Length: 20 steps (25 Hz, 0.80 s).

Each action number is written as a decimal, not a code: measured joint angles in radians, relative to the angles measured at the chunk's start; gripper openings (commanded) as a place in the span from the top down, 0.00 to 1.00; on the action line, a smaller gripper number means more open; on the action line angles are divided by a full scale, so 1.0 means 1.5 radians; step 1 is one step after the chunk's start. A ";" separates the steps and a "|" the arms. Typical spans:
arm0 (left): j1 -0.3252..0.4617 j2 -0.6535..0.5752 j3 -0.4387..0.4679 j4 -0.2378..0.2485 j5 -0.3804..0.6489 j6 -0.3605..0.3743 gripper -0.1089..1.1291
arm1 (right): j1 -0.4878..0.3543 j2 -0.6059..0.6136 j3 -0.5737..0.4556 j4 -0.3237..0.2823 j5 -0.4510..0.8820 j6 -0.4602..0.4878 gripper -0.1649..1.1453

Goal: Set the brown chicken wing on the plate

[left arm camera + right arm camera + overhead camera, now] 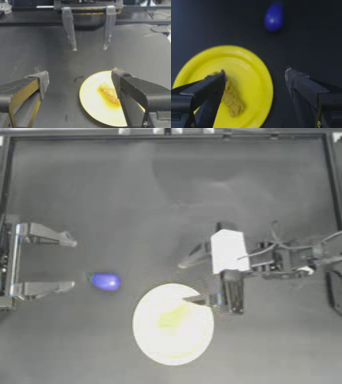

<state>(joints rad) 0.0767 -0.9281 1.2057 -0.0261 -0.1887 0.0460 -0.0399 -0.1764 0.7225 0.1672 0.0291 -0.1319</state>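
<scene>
Chicken wing (174, 318) lies on the plate (150, 340), near its middle, golden and lumpy. Just beside the plate's upper right rim hangs the right claw (188, 281), released, its jaws spread wide and grasping nothing; one jaw tip reaches over the rim close to the wing, the other stands off over the dark tabletop (167, 193). A small blue eggplant (105, 281) rests on the tabletop near the plate's left side. At the left edge sits the left claw (71, 264), also spread and empty, well apart from the plate.
</scene>
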 measured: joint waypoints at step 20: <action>0.001 -0.001 0.006 -0.001 0.005 0.000 0.08 | -0.018 -0.162 0.180 0.010 -0.160 0.002 0.12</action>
<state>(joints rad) 0.0782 -0.9296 1.2149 -0.0276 -0.1810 0.0460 -0.0675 -0.4188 0.9925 0.1825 -0.2102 -0.1289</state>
